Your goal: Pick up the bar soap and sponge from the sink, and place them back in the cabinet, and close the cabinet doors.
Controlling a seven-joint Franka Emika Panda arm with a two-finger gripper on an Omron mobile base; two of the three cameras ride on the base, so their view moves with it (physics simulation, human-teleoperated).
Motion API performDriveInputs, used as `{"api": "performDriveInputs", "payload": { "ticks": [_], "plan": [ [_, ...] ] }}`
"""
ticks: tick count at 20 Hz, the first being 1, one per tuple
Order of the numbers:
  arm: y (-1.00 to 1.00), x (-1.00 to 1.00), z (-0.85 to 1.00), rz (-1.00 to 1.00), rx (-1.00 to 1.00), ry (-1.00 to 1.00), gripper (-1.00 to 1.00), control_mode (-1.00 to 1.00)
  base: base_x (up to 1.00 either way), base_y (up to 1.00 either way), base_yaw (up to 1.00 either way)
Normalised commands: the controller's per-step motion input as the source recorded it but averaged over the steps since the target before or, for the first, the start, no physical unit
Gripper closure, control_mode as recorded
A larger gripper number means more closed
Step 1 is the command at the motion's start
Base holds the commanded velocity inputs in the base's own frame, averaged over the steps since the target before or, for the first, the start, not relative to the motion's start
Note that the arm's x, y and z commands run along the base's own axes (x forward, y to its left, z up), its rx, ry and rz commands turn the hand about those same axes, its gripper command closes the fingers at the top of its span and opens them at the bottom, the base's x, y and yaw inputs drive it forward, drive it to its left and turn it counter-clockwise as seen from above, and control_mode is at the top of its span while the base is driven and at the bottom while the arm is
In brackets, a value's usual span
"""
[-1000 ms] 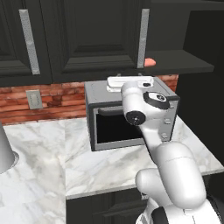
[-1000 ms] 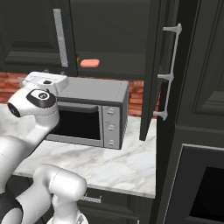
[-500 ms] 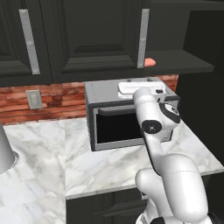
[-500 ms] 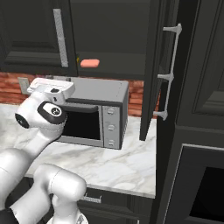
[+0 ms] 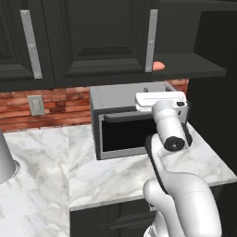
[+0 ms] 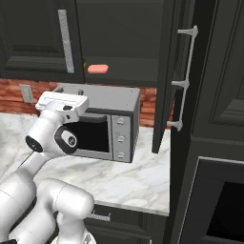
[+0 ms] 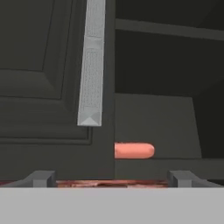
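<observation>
Change, left base view: white arm (image 5: 170,139) has swung from in front of the grey microwave (image 5: 121,127) toward its right end; the elbow joint now sits lower, and the flat white hand lies level over the microwave's top right corner. Scene itself has not shifted.
Cabinet, left base view: dark upper wall cabinet (image 5: 194,65) stands open on the right, and the small salmon-pink rounded bar soap (image 5: 158,66) lies on its dark inner shelf, at the left front, just beside the closed black panelled door (image 5: 102,41) with its long silver bar handle (image 5: 151,39).
Counter, left base view: white marble counter (image 5: 55,162) carries the microwave against the red brick backsplash (image 5: 65,104).
Change, right base view: hand has moved right and levelled out, now in front of the microwave's upper left.
Cabinet, right base view: bar soap rests on the shelf near the closed door; the other black door (image 6: 167,76) hangs swung wide open, edge-on, its silver handle facing right.
Arm, right base view: forearm rises from the lower left, and the wrist bends so the hand points at the cabinet.
End effector, hand view: end effector (image 7: 112,178) is released, both dark fingertips (image 7: 41,178) spread wide apart with nothing between them; soap lies straight ahead on the shelf, partly behind the closed door's edge.
</observation>
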Motion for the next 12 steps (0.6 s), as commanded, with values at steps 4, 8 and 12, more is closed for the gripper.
{"api": "performDriveInputs", "payload": {
  "ticks": [4,8,12],
  "plan": [
    [-0.07,-0.25,0.19,0.0,0.0,0.02,-1.0,-1.0,0.0,0.0,0.0],
    [-0.06,-0.27,0.2,0.0,0.0,0.02,-1.0,-1.0,0.0,0.0,0.0],
    [-0.06,-0.28,0.23,0.0,0.0,0.02,-1.0,-1.0,0.0,0.0,0.0]
  ]
}}
